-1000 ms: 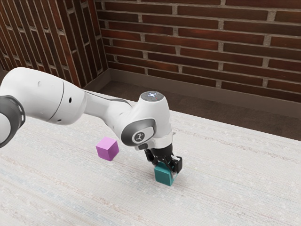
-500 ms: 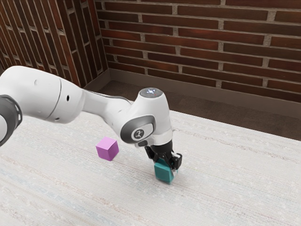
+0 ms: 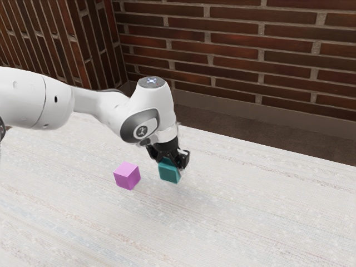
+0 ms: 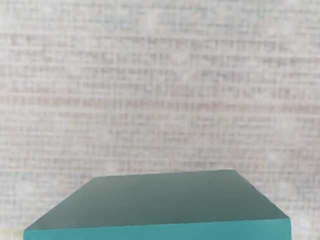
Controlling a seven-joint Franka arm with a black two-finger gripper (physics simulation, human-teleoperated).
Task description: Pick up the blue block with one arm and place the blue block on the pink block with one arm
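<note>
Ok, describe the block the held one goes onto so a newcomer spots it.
Find the pale table before the brick wall. On it, at the exterior view's left of the gripper, sits the pink block. It alone rests on the table; the blue block hangs gripped.

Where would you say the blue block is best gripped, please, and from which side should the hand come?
On two opposite side faces, coming from above. The blue block is a small cube with flat, parallel sides, and the end effector holds it just that way now, reaching down over its top, with the cube lifted off the table beside the pink block.
</note>
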